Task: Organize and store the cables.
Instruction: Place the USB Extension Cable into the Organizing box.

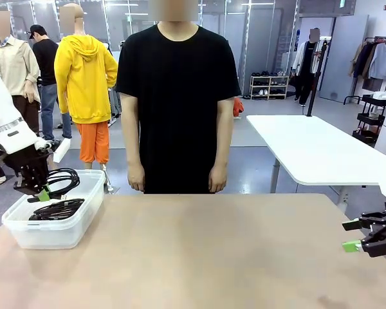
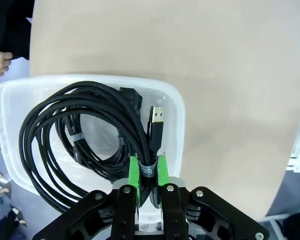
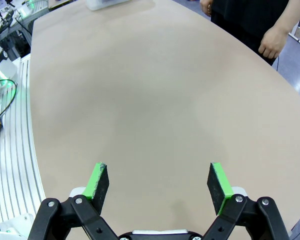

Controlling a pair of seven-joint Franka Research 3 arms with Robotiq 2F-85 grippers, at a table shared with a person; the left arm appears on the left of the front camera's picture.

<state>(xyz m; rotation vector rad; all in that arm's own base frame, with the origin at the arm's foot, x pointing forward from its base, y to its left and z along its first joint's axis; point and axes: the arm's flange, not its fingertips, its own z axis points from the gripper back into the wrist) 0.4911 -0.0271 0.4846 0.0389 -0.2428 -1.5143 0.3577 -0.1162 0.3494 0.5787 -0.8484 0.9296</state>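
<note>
Left end effector (image 2: 149, 172) pinches a coiled cable (image 2: 82, 132) at its binding wrap, hanging over the clear bin (image 2: 176, 125) (another coil inside); light and floppy, best held there. Right end effector (image 3: 159, 186) stands spread above the desk (image 3: 155, 95).

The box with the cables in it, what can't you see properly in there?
- Front view: the frosted wall of the plastic box blurs the cables lying inside; their number cannot be told.
- Left wrist view: the held cable coil covers those beneath; the left gripper hides the box's near rim.
- Front view: the right gripper is cut off by the picture's edge.
</note>
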